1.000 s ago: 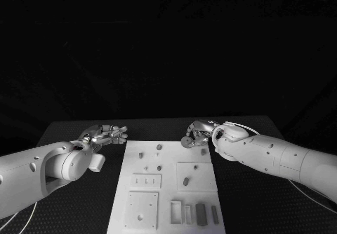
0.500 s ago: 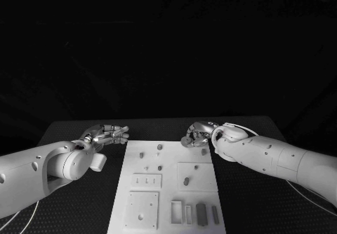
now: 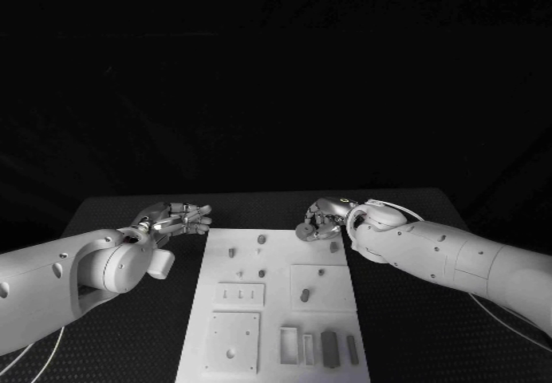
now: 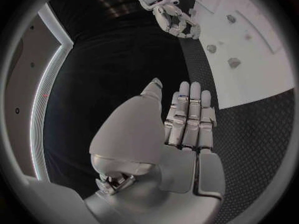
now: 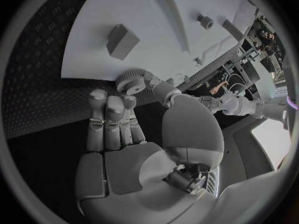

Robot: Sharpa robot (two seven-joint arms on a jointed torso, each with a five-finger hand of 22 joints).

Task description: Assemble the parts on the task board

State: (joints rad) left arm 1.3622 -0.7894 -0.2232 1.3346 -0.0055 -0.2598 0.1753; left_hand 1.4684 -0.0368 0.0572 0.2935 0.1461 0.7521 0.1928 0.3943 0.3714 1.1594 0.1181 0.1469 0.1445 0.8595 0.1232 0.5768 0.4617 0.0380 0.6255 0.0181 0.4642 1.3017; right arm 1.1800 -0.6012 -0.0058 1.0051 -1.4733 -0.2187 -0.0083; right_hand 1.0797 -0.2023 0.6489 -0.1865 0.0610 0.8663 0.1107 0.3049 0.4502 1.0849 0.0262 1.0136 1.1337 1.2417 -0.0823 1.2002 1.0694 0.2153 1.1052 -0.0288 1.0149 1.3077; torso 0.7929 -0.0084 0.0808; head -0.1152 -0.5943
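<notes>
The white task board [image 3: 333,311] lies in the middle of the table. My right hand [image 3: 325,217] is at the board's far right corner and pinches a small round toothed part [image 3: 307,232] between thumb and fingers. The right wrist view shows that toothed part [image 5: 132,81] just off the board's edge, near a grey block [image 5: 121,41]. My left hand [image 3: 175,219] is beside the board's far left corner, with its fingers [image 4: 189,118] straight and holding nothing. Small grey parts [image 3: 261,239] stand on the board's far half.
The near half of the board carries a slotted plate [image 3: 241,296], a square plate [image 3: 234,343] and several upright bars and frames [image 3: 329,349]. A raised square [image 3: 320,287] holds two pegs. Black table [image 3: 138,335] lies on both sides of the board.
</notes>
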